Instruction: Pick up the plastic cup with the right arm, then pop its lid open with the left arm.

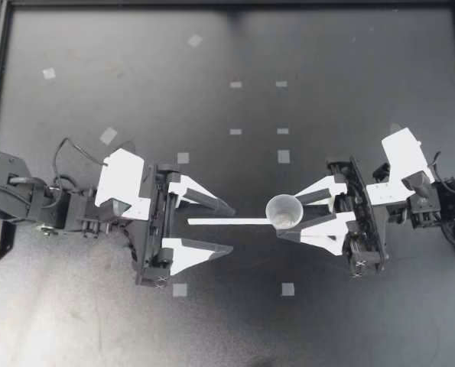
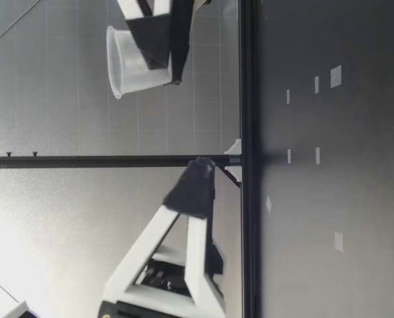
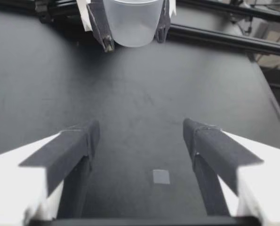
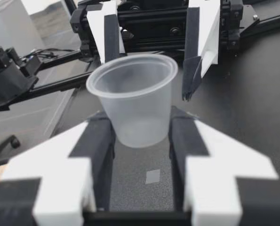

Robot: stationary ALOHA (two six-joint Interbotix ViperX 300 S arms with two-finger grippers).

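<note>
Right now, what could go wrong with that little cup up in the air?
1. The right gripper pinches the thin plastic cup by its sides, lifted off the table. A harder squeeze might crumple it, and a looser one might drop it.
2. The left gripper is open and points at the cup. If it came closer, its fingers could knock the cup loose.

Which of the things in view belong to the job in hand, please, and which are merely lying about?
Job in hand:
cup, held off the table in my right claw
left claw, open, facing the cup

Lying about:
white strip, flat on the table
tape squares
</note>
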